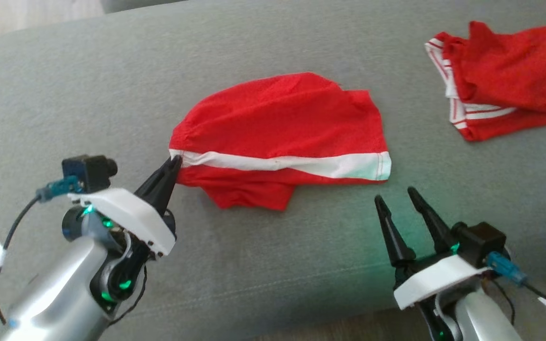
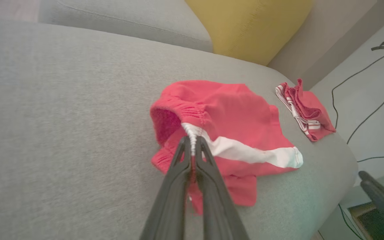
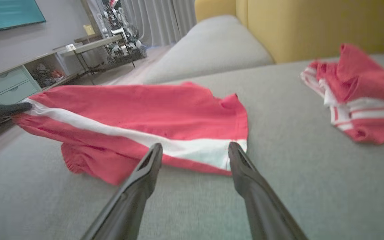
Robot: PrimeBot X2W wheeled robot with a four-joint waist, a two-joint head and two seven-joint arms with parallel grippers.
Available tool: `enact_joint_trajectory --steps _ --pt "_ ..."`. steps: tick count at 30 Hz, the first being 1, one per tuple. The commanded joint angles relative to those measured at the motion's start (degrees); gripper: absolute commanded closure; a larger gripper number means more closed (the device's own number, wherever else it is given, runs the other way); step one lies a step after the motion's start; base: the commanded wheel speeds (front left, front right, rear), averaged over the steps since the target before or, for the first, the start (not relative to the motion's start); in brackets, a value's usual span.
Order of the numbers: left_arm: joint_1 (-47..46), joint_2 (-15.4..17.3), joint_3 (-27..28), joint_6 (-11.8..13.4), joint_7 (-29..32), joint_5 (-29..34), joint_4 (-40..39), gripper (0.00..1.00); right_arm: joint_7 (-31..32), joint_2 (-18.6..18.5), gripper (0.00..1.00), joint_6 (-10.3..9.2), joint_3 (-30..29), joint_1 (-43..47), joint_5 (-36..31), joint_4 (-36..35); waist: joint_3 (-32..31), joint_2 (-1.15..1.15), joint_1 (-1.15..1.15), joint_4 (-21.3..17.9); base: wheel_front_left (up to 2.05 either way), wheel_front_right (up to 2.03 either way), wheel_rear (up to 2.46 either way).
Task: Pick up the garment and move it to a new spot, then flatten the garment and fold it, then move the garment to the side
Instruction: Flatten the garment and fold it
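Grey sofa (image 1: 64,94) seat carries everything, with a yellow cushion (image 2: 252,26) behind its far edge. Red shorts (image 1: 277,123) with a white stripe (image 1: 301,163) lie crumpled near the middle of the seat, one leg tucked under toward the front edge. The left gripper (image 1: 174,163) is clamped on the waistband where the stripe ends. The right gripper (image 1: 395,194) stands wide apart and empty near the front edge, just short of the stripe's hem end. A second pair (image 1: 505,80) sits bunched at the far right corner, well apart. The shorts look light, thin and limp, so they will likely sag and drag if pulled from one point. The hem corner at the stripe's other end seems the best second hold for stretching the cloth flat.
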Motion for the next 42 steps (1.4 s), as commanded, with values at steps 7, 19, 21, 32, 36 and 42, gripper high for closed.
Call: enact_joint_trajectory --steps 7,19,21,32,36,42 --pt "-1.6 1.3 2.6 -0.4 -3.4 0.4 -0.6 1.0 -0.4 0.4 0.0 -0.02 -0.6 -8.1 3.5 10.2 2.1 0.0 0.0 4.9 0.0 0.0 0.0" --pt "-3.6 -0.3 1.6 -1.6 -4.4 1.3 2.0 1.0 0.0 0.4 0.0 -0.02 -0.4 -18.7 9.2 28.4 3.4 0.0 0.0 7.2 0.0 0.0 0.0" --pt "-3.7 -0.4 1.4 -1.8 -4.4 1.5 2.1 1.0 0.0 0.4 0.0 -0.02 0.6 -20.2 11.0 30.5 3.6 0.0 0.0 7.3 0.0 0.0 0.0" --pt "-5.0 -1.0 1.4 -3.1 -4.6 0.9 2.9 1.0 -0.3 -2.0 1.0 -0.02 2.4 -23.6 14.9 27.4 2.8 0.0 0.0 7.1 0.0 0.0 0.0" --pt "-9.2 0.0 2.0 -4.2 -4.0 1.9 1.6 1.0 -0.4 -3.9 1.0 -0.02 0.3 -25.0 16.0 21.0 2.8 0.0 0.0 5.9 0.0 0.0 0.0" --pt "-22.6 1.3 2.6 -6.7 2.0 3.5 0.2 1.0 1.2 -6.6 1.0 -0.02 -1.2 -37.8 17.4 17.6 6.6 0.0 0.0 2.4 0.0 0.0 0.0"
